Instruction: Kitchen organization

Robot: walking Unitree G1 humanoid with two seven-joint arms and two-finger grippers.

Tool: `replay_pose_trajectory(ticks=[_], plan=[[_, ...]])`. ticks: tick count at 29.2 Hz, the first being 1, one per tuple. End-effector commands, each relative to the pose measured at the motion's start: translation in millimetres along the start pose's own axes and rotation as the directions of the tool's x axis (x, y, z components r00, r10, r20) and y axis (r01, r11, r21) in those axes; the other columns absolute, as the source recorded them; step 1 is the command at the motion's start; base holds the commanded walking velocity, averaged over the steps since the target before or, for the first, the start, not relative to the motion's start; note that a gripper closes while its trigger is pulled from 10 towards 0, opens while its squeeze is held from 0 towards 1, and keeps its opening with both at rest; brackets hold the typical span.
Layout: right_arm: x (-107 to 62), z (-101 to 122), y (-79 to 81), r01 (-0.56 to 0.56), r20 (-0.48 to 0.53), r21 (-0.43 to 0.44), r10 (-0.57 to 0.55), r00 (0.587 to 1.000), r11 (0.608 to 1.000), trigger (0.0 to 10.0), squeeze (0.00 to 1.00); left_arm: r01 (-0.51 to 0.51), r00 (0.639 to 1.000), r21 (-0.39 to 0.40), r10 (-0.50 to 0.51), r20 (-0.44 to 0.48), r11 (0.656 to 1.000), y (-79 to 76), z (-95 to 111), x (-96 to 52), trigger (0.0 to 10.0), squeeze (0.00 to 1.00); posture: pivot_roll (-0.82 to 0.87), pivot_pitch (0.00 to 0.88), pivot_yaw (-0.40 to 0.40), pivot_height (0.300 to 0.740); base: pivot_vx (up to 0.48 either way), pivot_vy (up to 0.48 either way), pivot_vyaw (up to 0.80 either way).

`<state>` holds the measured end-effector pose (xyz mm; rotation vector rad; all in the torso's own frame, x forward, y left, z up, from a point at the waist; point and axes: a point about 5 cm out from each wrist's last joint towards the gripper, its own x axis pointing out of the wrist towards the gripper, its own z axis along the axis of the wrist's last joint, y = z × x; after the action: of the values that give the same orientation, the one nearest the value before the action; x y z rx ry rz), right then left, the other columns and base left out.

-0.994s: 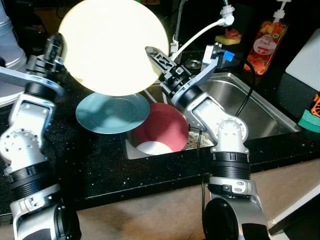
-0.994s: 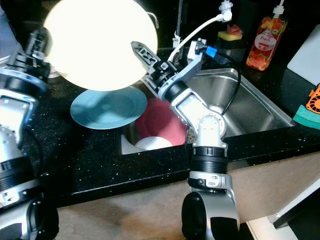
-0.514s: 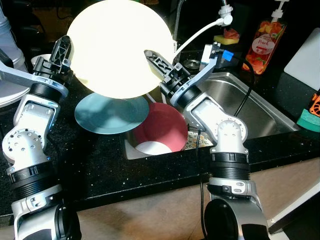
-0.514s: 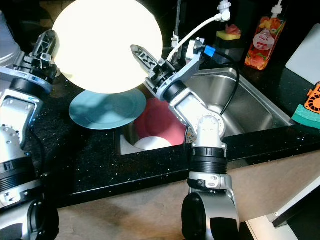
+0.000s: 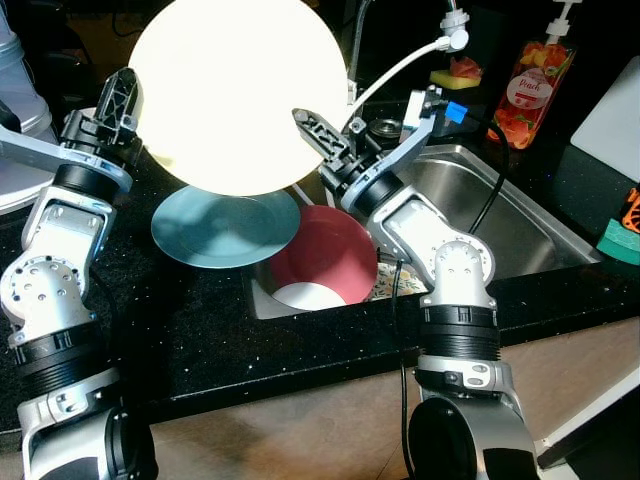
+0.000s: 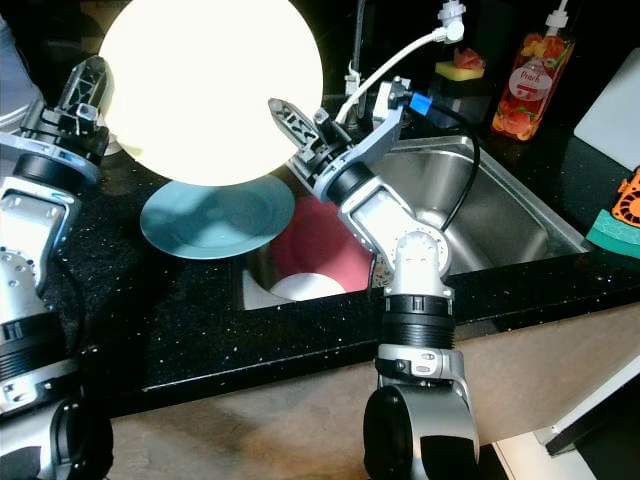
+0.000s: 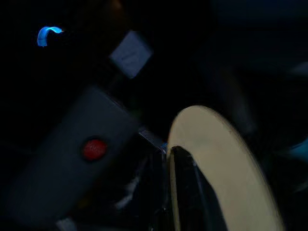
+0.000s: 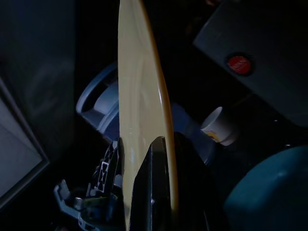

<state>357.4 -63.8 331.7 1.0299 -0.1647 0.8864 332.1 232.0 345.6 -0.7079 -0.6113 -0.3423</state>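
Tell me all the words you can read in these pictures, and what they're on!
"Peach": seems to be the word on the round label of the orange soap bottle behind the sink, but it is blurred.
The smaller print on that label is too small to read.
Nothing else carries readable words.

- The counter point(image 5: 200, 330) is black with tiny white specks.
- A shiny metal sink point(image 5: 500, 215) is set into the counter, toward its right end.
- A tap point(image 5: 358, 40) stands at the back edge of the sink.
- A soap bottle point(image 5: 530, 90) with fruit pictures stands at the back edge of the counter, right of the tap.
- A yellow sponge point(image 5: 455, 72) sits between the tap and the bottle.
- The cabinet front below the front edge is tan.
- The back of the room is dark.
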Motion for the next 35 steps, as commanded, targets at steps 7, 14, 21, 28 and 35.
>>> replay_pose_trajectory(ticks=[7,14,21,28,35], plan=[[-11.7,37.3,-21.0,0.138,0.189,-0.029,-0.130,0.973,0.990,0.0,0.00,-0.167,0.986,0.390,0.158,0.056,0.905,23.8,14.7,-6.3,10.0,1.00,0.03,0.108,0.014,0.740,0.000,0.000,0.00],[-17.3,52.8,-27.7,0.207,0.269,-0.089,-0.176,0.947,0.974,0.0,0.00,-0.007,0.980,0.522,0.110,-0.166,0.853,24.2,-14.9,-9.6,10.0,0.00,0.04,0.103,0.011,0.740,0.000,0.000,0.00],[-16.3,51.1,-27.3,0.228,0.275,-0.159,-0.179,0.945,0.960,0.0,0.00,0.274,0.845,0.533,0.064,-0.530,0.800,23.2,-77.2,-31.9,10.0,0.00,0.03,0.099,0.016,0.740,0.000,0.000,0.00],[-13.0,43.4,-23.9,0.202,0.255,-0.166,-0.156,0.954,0.965,0.0,0.00,0.254,0.813,0.537,0.124,-0.569,0.804,38.7,-96.4,-33.2,10.0,0.00,0.03,0.105,0.018,0.740,0.000,0.000,0.00],[-11.6,42.5,-22.1,0.192,0.251,-0.173,-0.146,0.957,0.966,0.0,0.00,0.123,0.696,0.659,0.409,-0.590,0.742,74.0,-94.9,-35.4,10.0,0.00,0.03,0.112,0.020,0.740,0.000,0.000,0.00]])
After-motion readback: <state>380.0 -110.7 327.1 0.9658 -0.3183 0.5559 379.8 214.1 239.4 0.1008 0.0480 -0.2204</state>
